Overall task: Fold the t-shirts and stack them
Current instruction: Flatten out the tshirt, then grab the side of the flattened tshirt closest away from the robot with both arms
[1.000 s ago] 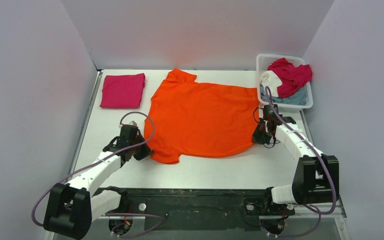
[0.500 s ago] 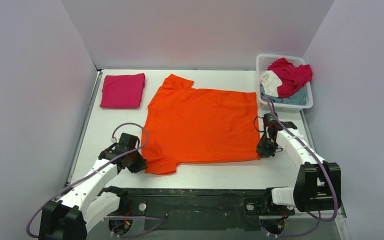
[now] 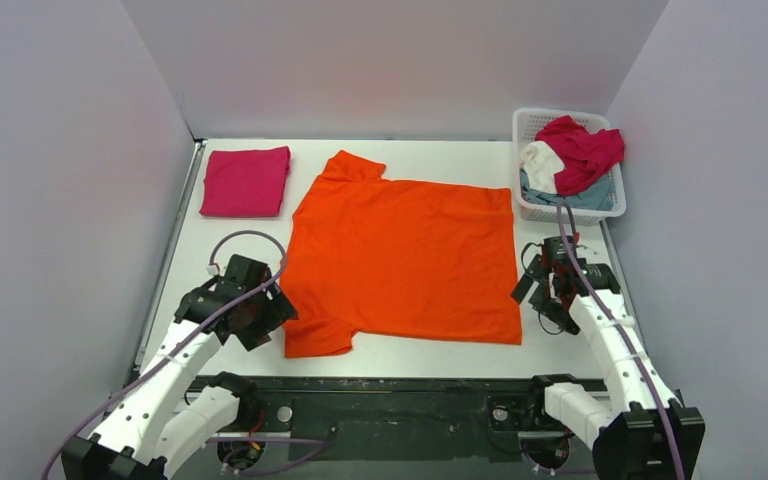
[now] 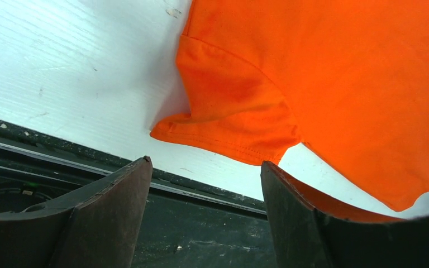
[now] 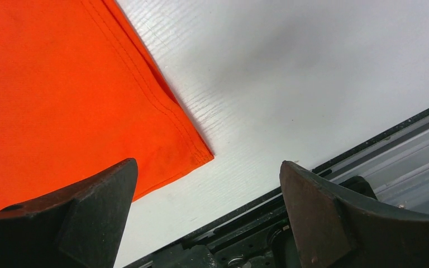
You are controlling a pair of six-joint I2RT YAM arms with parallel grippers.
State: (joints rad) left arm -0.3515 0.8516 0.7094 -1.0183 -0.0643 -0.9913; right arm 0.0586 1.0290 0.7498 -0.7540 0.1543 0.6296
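A bright orange t-shirt (image 3: 400, 260) lies spread flat in the middle of the white table, one sleeve at the near left and the other at the far left. My left gripper (image 3: 270, 318) is open just beside the near sleeve (image 4: 234, 123), and nothing sits between its jaws (image 4: 205, 162). By the shirt's near right hem corner (image 5: 192, 153), my right gripper (image 3: 543, 300) also stands open and empty (image 5: 208, 163). A folded magenta-pink t-shirt (image 3: 245, 181) rests at the back left. Crimson (image 3: 582, 150), white and grey-blue shirts fill the basket.
The white lattice basket (image 3: 572, 213) stands at the back right corner. A black rail (image 3: 390, 385) runs along the table's near edge, close under both grippers. Grey walls close in the left, back and right sides.
Both grippers dragged the orange shirt toward the near edge, then opened and let go. The shirt now lies flat, and both arms have drawn back toward their bases.
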